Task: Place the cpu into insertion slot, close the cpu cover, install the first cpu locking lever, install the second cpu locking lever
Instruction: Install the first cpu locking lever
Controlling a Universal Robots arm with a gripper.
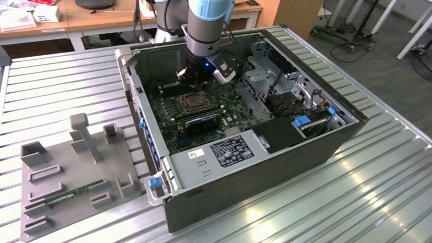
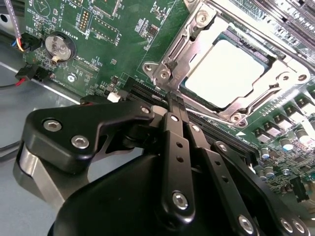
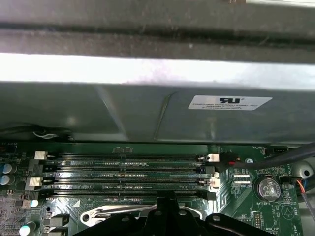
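My arm [image 1: 206, 30] points straight down into the case [image 1: 270, 167]. My gripper [image 2: 173, 98], pinched closed and empty, hangs beside the cover [image 2: 172, 59] over the cpu [image 2: 227, 73]

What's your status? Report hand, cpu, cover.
Black hand shut, empty, over green motherboard. Small silvery-grey square cpu seated. Silver metal frame cover down around it. Nothing blocking.
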